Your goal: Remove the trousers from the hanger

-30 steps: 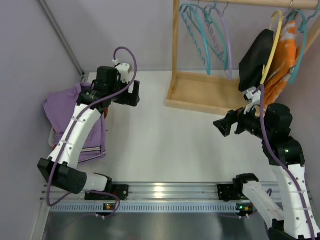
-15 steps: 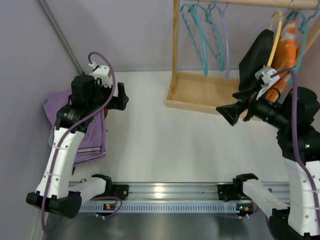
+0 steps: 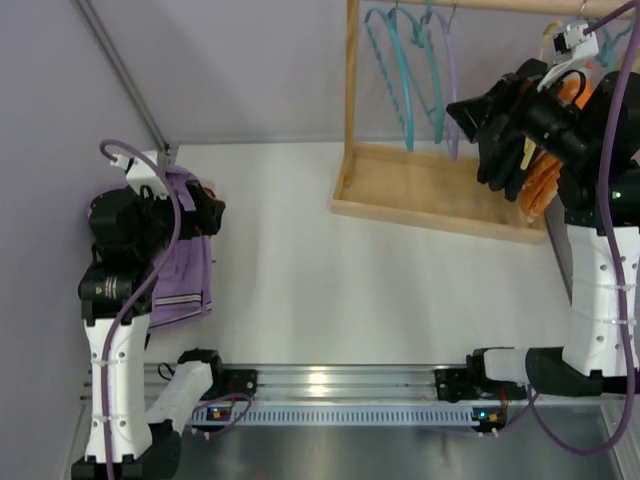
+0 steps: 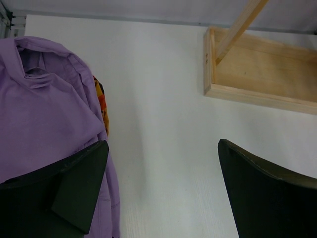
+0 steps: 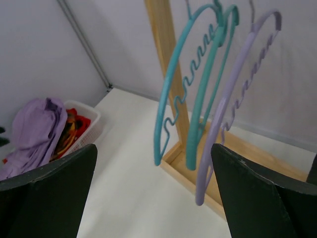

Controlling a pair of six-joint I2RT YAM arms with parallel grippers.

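You are working with the trousers [image 3: 500,165] hanging at the far right of the rail [image 3: 480,4]. They are draping black and limp over the yellow hanger [image 3: 546,40], their long axis running straight down toward the wooden rack base [image 3: 420,190], and the orange garment [image 3: 545,175] is sitting just beside them. Your right gripper [image 3: 462,108] is hovering up near hanger height with its jaws spread wide and nothing between them. It is pointing leftward, though, so the fabric is lying behind and below its fingertips, alongside the wrist rather than in front of the jaws. The right wrist view is bearing this out: it is looking at the teal hangers [image 5: 193,84] and the lilac hanger [image 5: 233,94], and only a dark sliver at its right edge might be the cloth, which you cannot tell. Your left gripper [image 3: 208,215] is likewise standing released and empty, hovering over the purple shirt [image 4: 44,104] at the left side of the table [image 3: 320,280], well apart from the rack. The right arm is lying far nearer, so by my reading the coming move is calling for you to swing that wrist rightward and down until the open jaws are facing the hanging cloth across its vertical fall, taking the fabric rather than the thin yellow loop
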